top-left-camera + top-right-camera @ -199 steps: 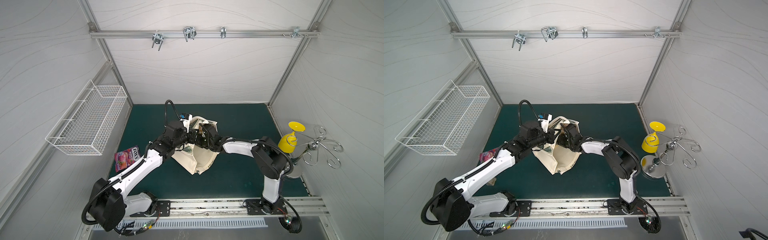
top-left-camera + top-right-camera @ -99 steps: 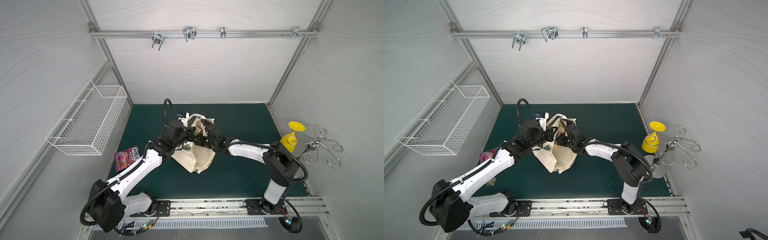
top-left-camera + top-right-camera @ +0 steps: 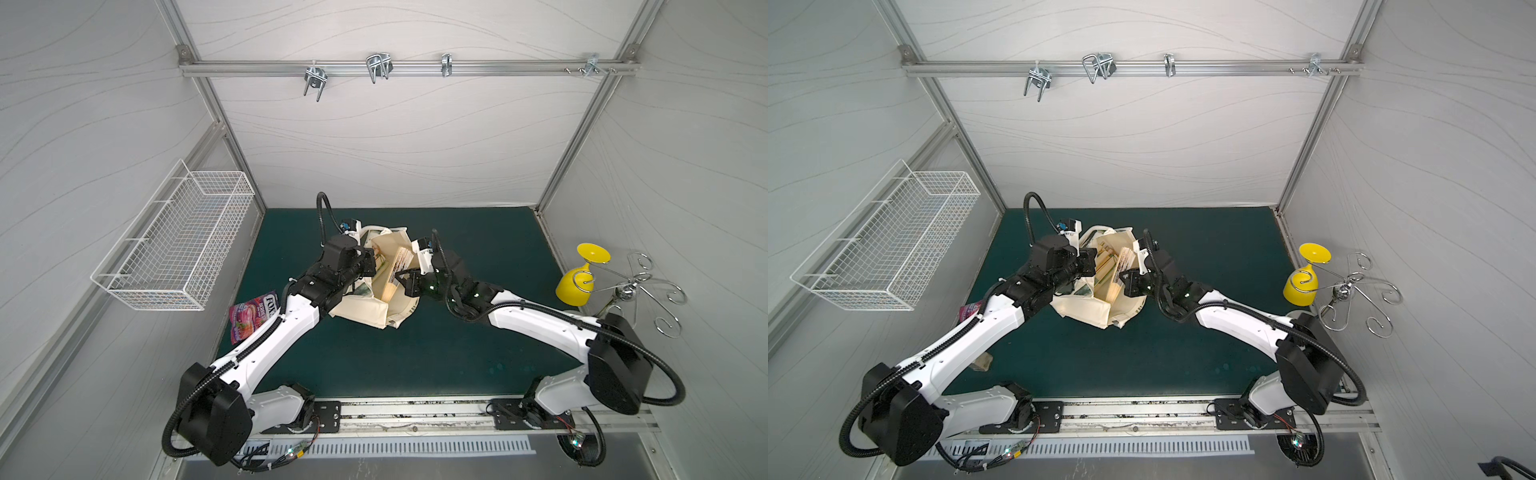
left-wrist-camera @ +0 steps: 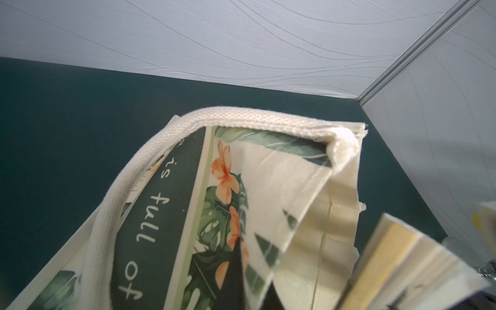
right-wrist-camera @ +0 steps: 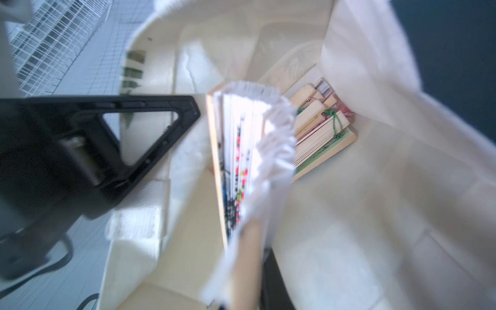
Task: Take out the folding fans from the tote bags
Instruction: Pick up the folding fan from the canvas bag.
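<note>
The cream tote bag (image 3: 361,309) sits slumped on the green mat in both top views, its mouth open. My left gripper (image 3: 371,266) is shut on the bag's printed side (image 4: 166,214) near a handle (image 4: 134,166) and holds the mouth open. My right gripper (image 3: 401,282) is at the mouth from the other side, shut on a folding fan (image 5: 241,161) with pale ribs and white paper. That fan (image 3: 1123,266) stands slanted out of the opening. Several more folding fans (image 5: 322,128) lie at the bottom of the bag.
A white wire basket (image 3: 178,245) hangs on the left wall. A pink snack packet (image 3: 251,316) lies beside my left arm. At the right wall, a yellow goblet (image 3: 579,278) hangs on a wire rack (image 3: 636,291). Metal hooks (image 3: 376,68) hang on the back rail.
My right arm's elbow has swung out to the right and toward the front while its gripper stays at the bag's mouth with the fan. The left arm has barely moved.
</note>
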`<state>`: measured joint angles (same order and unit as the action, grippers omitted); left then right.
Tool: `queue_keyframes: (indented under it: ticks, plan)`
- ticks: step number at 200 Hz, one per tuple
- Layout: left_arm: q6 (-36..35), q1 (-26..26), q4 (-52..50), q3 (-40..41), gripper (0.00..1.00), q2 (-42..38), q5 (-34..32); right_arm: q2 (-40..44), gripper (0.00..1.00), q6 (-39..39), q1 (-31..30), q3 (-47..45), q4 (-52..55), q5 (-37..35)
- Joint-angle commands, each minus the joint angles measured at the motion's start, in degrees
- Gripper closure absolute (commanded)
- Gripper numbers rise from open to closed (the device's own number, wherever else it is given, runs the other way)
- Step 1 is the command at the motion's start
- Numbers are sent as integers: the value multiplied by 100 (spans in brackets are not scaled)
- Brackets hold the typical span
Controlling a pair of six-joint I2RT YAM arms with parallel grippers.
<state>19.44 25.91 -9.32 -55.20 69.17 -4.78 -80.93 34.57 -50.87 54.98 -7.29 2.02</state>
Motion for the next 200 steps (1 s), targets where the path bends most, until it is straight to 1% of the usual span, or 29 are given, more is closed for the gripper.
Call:
queue_keyframes:
  ticks: [1, 19, 44, 85, 109, 129, 154, 171, 200]
  plan:
    - [-320, -103, -2, -384, 100, -5, -210, 485, 100, -375, -2, -90, 330, -35]
    - [-603, -115, -102, -468, 100, 102, -71, 812, 100, -473, 104, -49, 534, 59]
    - [-841, -113, -281, -527, 100, 241, 27, 1223, 100, -688, 421, 208, 983, 362]
    - [-1054, -113, -264, -408, 100, 203, 315, 1741, 100, -1101, 1252, 986, 2256, 593]
    - [-1134, -113, -189, -259, 100, 85, 493, 1735, 100, -1283, 1809, 1550, 3067, 564]
    - [-1119, -113, -62, -114, 100, -55, 727, 1470, 100, -1391, 2325, 1940, 3626, 509]
    - [-992, -113, 132, 78, 100, -235, 918, 822, 100, -1473, 2986, 2406, 4101, 1158]
    - [-956, -113, 62, 88, 100, -278, 918, 253, 100, -1726, 3131, 2858, 4575, 1144]
    - [-916, -113, -8, 97, 100, -332, 1005, -738, 100, -2137, 3180, 3624, 5323, 1031]
